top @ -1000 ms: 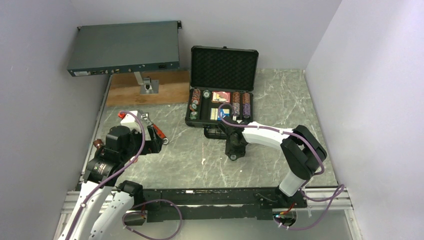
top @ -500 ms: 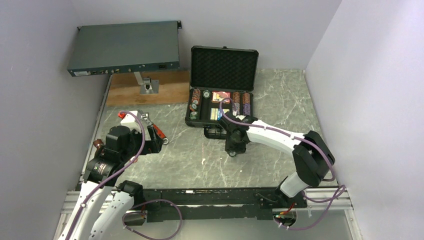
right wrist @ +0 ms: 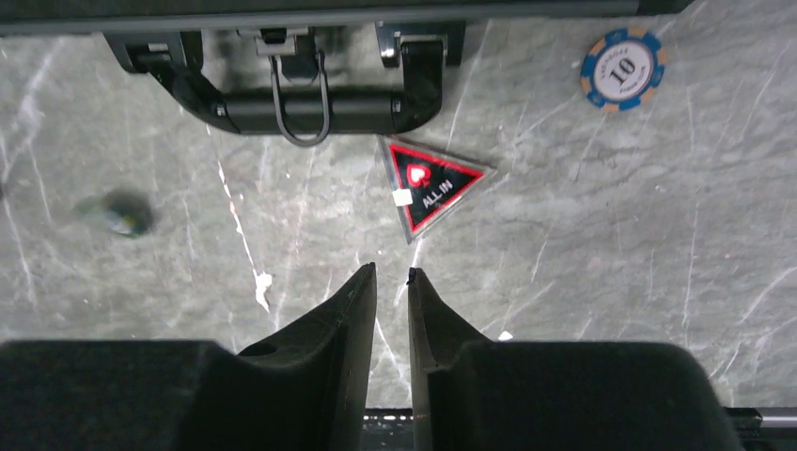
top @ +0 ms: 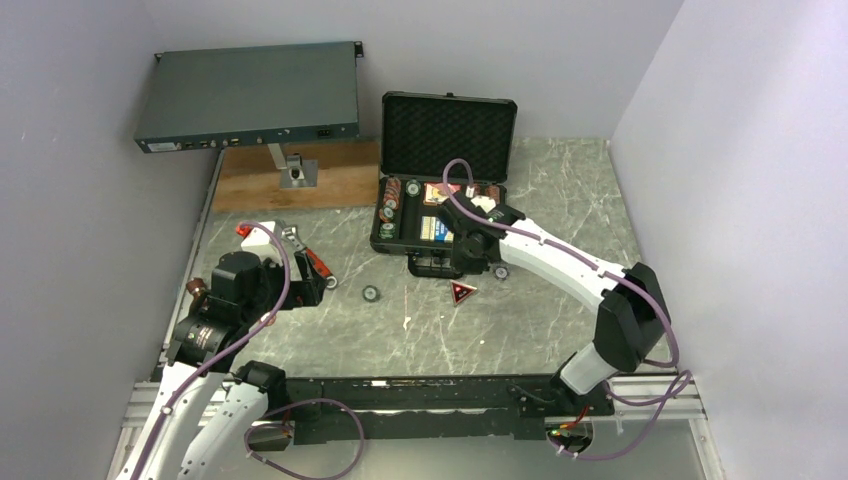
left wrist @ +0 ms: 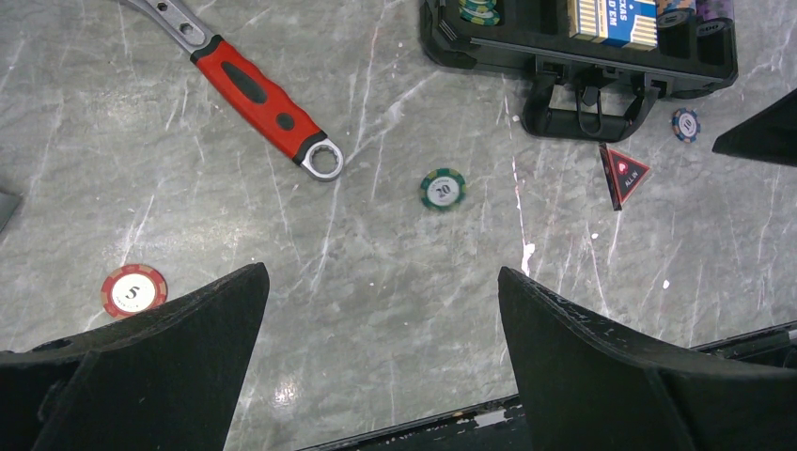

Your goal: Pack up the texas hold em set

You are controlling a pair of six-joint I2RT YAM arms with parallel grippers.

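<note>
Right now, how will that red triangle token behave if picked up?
The red triangle token lies flat on the smooth table, so it will probably slide before lifting. It looks thin, stiff and light; straight edges, unlikely to roll.

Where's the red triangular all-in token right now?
Top view, centre: the red triangular token lies on the marble table below the black case's handle, between a green chip and a blue chip.

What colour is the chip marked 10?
The chip is blue with orange stripes; right wrist view.
</note>
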